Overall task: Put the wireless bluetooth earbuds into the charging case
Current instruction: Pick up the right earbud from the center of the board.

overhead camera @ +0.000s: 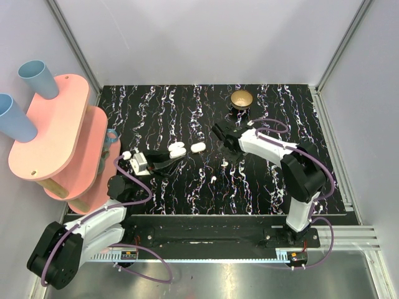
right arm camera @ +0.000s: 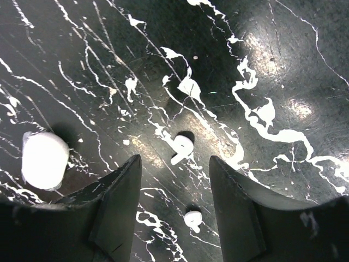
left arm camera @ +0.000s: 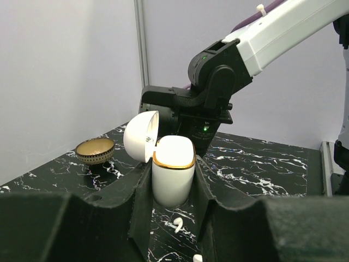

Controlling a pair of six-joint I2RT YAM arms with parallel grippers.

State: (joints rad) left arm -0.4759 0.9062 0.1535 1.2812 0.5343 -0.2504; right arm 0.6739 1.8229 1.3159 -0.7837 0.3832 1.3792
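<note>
The charging case (left arm camera: 173,164) is white with a gold rim. It stands upright with its lid (left arm camera: 140,136) flipped open to the left. My left gripper (left arm camera: 173,177) is shut on the case body, which sits left of centre in the top view (overhead camera: 176,149). Two white earbuds lie on the black marble: one (right arm camera: 182,147) between my right fingertips, the other (right arm camera: 192,218) nearer the wrist. The top view shows both earbuds (overhead camera: 224,163) (overhead camera: 212,177) right of the case. My right gripper (right arm camera: 174,159) hovers open above them, holding nothing. It hangs right of centre in the top view (overhead camera: 221,132).
A small white rounded object (overhead camera: 198,147) lies just right of the case and also shows in the right wrist view (right arm camera: 43,160). A gold dish (overhead camera: 242,98) on the black marble stands at the back. A pink shelf (overhead camera: 56,131) with blue cups (overhead camera: 37,78) stands at the left edge.
</note>
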